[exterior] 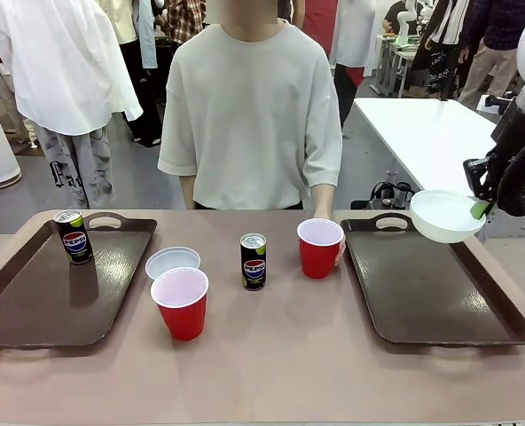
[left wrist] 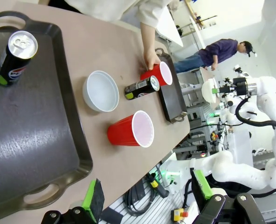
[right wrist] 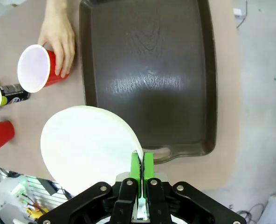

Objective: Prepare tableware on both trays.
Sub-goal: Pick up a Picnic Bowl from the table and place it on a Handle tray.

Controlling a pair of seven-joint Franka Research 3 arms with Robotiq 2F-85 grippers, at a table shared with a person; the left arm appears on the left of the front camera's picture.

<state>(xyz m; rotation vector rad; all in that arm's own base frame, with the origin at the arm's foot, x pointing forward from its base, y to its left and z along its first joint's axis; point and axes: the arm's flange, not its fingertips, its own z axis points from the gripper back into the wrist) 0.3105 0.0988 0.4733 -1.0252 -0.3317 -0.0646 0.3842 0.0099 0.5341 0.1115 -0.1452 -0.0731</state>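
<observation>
The light brown table (exterior: 271,364) carries two large dark brown rectangular plastic trays with raised rims, one at each end, so each arm has one within reach. The left tray (exterior: 32,302) holds one slim black Pepsi can (exterior: 73,236), upright near its far corner. The rest of its floor is bare. The right tray (exterior: 431,284) holds nothing, so any spot on it is free.

The right gripper (exterior: 481,209) is clamped on the rim of a shallow round white bowl (exterior: 442,216). It carries the bowl in the air near that tray's near handle, open side up. Pinching the thin rim is probably the only hold so low a bowl offers, and the bowl juts sideways from the fingers. In the right wrist view the bowl overlaps the tray's rim and handle. I judge it should go further in over the floor before lowering, to clear the raised edge.

Between the trays, a second white bowl (exterior: 172,262) sits just beside the left tray. A red plastic cup (exterior: 181,303) with a white inside stands just in front of it. A second Pepsi can (exterior: 254,262) stands mid-table, apart from both. The person's hand (right wrist: 58,39) holds another red cup (exterior: 319,248) near the right tray's inner edge, so that side is crowded.

The left gripper (left wrist: 145,193) hangs released, fingers wide apart, grasping nothing, above the left tray's near end.
</observation>
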